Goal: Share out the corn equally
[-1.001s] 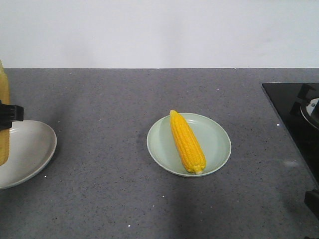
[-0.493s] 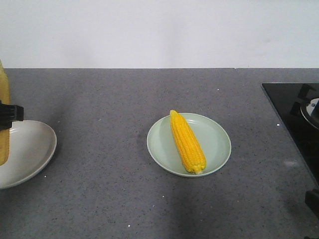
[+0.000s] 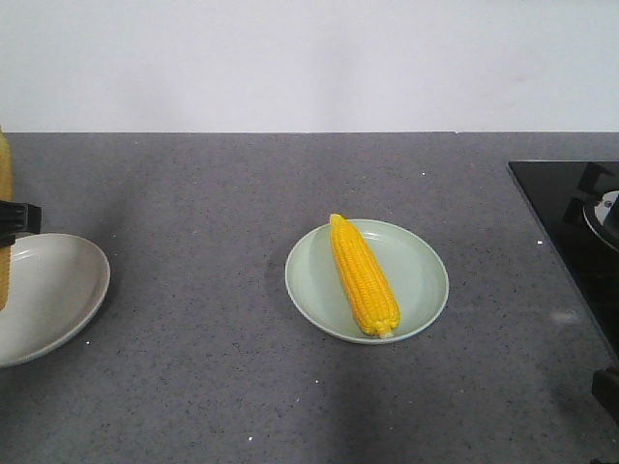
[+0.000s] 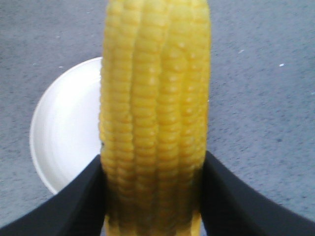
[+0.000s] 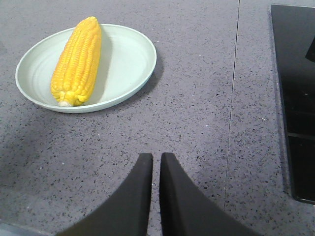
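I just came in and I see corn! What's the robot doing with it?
It's sharing corn between two plates. One corn cob already lies on the pale green plate in the middle of the grey counter. The left gripper is shut on a second cob, holding it above the empty white plate at the left. The right gripper is shut, holds nothing, and hovers over the counter near the green plate.

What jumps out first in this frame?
A corn cob clamped between the left gripper's jaws fills the left wrist view, held above a white plate. Mid-counter, a second cob lies on a pale green plate.
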### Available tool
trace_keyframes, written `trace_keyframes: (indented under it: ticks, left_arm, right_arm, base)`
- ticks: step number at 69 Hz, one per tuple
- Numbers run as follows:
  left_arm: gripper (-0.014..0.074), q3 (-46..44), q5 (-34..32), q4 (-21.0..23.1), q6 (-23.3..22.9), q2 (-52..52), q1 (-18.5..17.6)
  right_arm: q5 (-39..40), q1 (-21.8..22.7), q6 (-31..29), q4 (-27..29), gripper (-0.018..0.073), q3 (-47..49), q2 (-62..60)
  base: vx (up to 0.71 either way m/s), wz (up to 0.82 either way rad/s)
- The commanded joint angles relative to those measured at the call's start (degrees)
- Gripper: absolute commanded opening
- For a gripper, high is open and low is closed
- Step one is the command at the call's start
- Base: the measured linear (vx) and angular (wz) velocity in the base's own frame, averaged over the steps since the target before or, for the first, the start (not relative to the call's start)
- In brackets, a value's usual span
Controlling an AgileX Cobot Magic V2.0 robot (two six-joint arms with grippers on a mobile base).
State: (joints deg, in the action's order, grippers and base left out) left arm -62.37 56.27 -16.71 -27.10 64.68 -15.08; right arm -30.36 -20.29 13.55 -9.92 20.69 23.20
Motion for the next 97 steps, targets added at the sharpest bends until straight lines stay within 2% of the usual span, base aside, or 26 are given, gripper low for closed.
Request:
trace_keyframes:
  ticks: [1, 16, 35, 40, 52, 56, 74, 90, 97]
  left_arm:
    - [0.0133, -1.53, -1.53, -3.84, 0.08, -1.09, 0.16]
    - [0.0133, -1.65, -1.96, -7.09, 0.10, 1.03, 0.41]
    - [0.0129, -1.65, -1.69, -7.02, 1.03, 7.81, 5.46]
    - [0.0104, -1.65, -2.14, -5.85, 1.84, 9.07, 7.17]
    - [0.0015, -1.69, -2.13, -0.50, 8.12, 12.57, 10.58]
    - [0.0000, -1.69, -2.42, 0.13, 8.54, 13.56, 11.39]
    - [0.0000, -3.77, -3.10, 0.82, 9.10, 17.10, 13.66]
    - [0.0004, -10.26, 1.75, 8.12, 17.11, 22.08, 15.43]
    - [0.0011, -13.07, 4.84, 10.27, 17.75, 24.89, 16.49]
  right_arm:
    - [3.94, 0.24, -0.13, -1.18, -0.0008, 1.54, 0.34]
    - [3.89, 0.24, -0.13, -1.18, -0.0008, 1.54, 0.34]
    - [3.89, 0.24, -0.13, -1.18, -0.0008, 1.54, 0.34]
    - [3.89, 0.24, -0.13, -1.18, -0.0008, 1.54, 0.34]
    - [3.89, 0.24, -0.13, -1.18, -0.0008, 1.54, 0.34]
    - [3.89, 0.24, -0.13, -1.18, -0.0008, 1.54, 0.34]
    - [3.84, 0.24, -0.13, -1.18, -0.0008, 1.54, 0.34]
    - [3.65, 0.24, -0.13, -1.18, -0.0008, 1.54, 0.34]
    - [3.65, 0.24, -0.13, -1.18, -0.0008, 1.54, 0.34]
  base:
    - [0.00, 0.00]
    - [0.00, 0.00]
    - [0.00, 0.00]
    - [0.00, 0.00]
    - [0.00, 0.00]
    - [0.00, 0.00]
    - [0.00, 0.00]
    - [0.00, 0.00]
    - [0.00, 0.00]
